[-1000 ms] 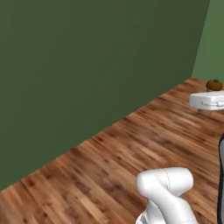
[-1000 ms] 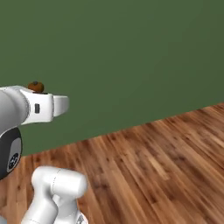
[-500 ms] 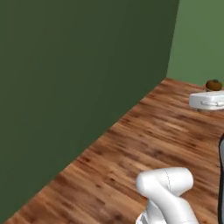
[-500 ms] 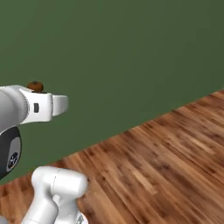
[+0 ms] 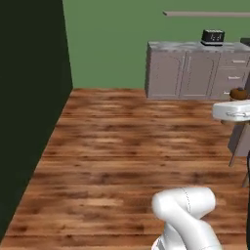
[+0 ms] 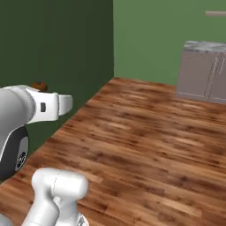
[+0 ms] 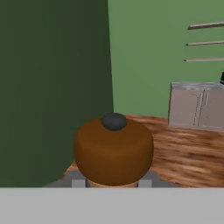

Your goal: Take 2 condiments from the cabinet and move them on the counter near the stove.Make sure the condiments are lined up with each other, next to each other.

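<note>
Gripper (image 7: 113, 183) clamped nearly shut on brown condiment bottle (image 7: 113, 151), carried above wood floor (image 5: 127, 141), cabinet (image 5: 195, 46) w/ drawers far across room. Bottle looks rigid, light, smooth-sided, likely slippery; grip low on body, keep upright.

One brown condiment bottle (image 7: 113, 151) with a single dark knob on top sits close in the hand view. One grey cabinet unit (image 5: 195, 71) with a marble top stands by the far wall, and on it rests one small black appliance (image 5: 213, 36). Three wall shelves (image 7: 205, 43) hang above it in the hand view.
</note>
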